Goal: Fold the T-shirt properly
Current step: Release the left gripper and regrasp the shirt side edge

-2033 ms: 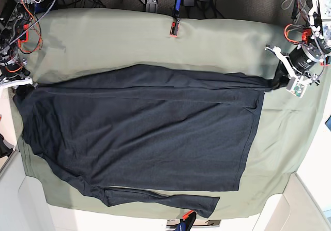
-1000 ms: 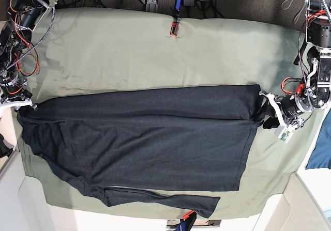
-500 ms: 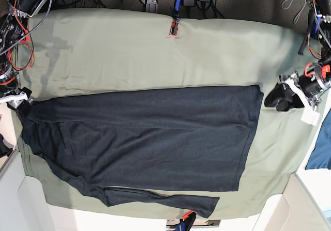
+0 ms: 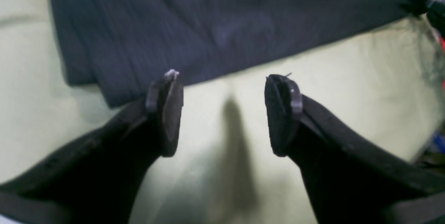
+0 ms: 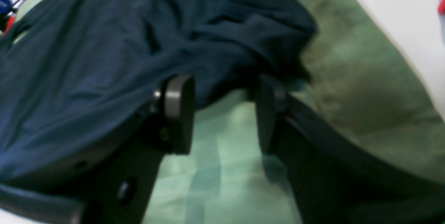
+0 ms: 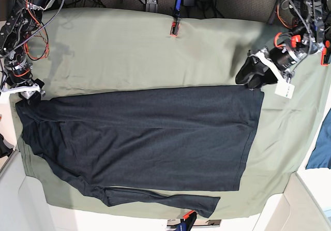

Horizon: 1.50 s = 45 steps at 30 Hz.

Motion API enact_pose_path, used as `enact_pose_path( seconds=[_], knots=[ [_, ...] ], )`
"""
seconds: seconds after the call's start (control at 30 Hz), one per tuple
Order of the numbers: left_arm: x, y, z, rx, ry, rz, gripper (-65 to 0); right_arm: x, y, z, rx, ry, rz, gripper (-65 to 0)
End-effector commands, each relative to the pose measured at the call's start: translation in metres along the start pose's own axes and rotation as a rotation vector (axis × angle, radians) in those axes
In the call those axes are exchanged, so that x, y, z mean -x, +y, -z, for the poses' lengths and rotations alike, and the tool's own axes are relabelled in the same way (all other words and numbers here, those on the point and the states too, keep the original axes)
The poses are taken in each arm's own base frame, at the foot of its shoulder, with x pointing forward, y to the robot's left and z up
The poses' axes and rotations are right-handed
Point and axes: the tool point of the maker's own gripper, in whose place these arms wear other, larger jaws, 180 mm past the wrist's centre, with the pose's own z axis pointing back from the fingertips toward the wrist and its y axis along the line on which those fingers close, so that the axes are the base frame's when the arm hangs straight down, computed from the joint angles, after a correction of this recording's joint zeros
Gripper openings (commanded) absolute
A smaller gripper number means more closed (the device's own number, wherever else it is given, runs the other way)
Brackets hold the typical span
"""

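Note:
The dark navy T-shirt (image 6: 145, 138) lies spread flat on the olive-green cloth (image 6: 134, 55), with one long sleeve (image 6: 165, 199) stretched along its near edge. My left gripper (image 6: 250, 72) hovers well above the shirt's far right corner. In the left wrist view it (image 4: 224, 113) is open, with only green cloth between the fingers and the shirt's edge (image 4: 208, 26) beyond the tips. My right gripper (image 6: 32, 93) is at the shirt's far left corner. In the right wrist view it (image 5: 222, 113) is open too, and bunched shirt fabric (image 5: 222, 36) lies right at the fingertips, ungripped.
A red-and-black clamp (image 6: 174, 28) sits at the cloth's back edge. Cables and electronics crowd the back corners. A white tag (image 6: 284, 90) hangs off the left arm. Blue fabric (image 6: 320, 148) shows at the right border, and white table edges (image 6: 305, 200) flank the cloth.
The folded-over top edge was laid flat. Both grippers opened and let go of the shirt's corners. The left gripper then swung inward to above the far right corner.

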Motion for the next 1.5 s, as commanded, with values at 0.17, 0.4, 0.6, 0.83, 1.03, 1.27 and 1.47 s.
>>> enact_pose_path(
  seconds=[0.17, 0.4, 0.6, 0.83, 1.03, 1.27, 1.47],
  knots=[
    [-0.018, 0.04, -0.001, -0.204, -0.082, -0.074, -25.5, -0.02, 0.005, 0.013, -0.009, -0.038, 0.008, -36.3],
    [-0.014, 0.064, -0.005, -0.316, -0.073, -0.114, -25.5, -0.02, 0.006, 0.015, -0.013, -0.036, 0.015, -36.3],
    [-0.005, 0.074, 0.014, -0.314, -0.073, -0.212, -25.5, -0.02, 0.005, 0.015, -0.012, -0.036, 0.017, -36.3],
    [-0.015, 0.071, 0.023, -0.287, -0.08, -0.2, -25.5, -0.026, 0.007, 0.016, -0.015, -0.062, 0.018, -36.3],
    [-0.008, 0.056, 0.038, -0.266, -0.036, -0.118, -25.5, -0.026, 0.016, 0.036, -0.04, -0.037, 0.072, -36.3],
    [-0.027, 0.061, 0.046, -0.3, -0.05, -0.057, -26.1, -0.029, 0.025, 0.052, -0.056, -0.019, 0.099, -36.3],
    [-0.008, 0.075, 0.05, -0.329, -0.019, -0.055, -55.7, -0.029, 0.025, 0.052, -0.05, -0.018, 0.089, -49.6]
  ],
)
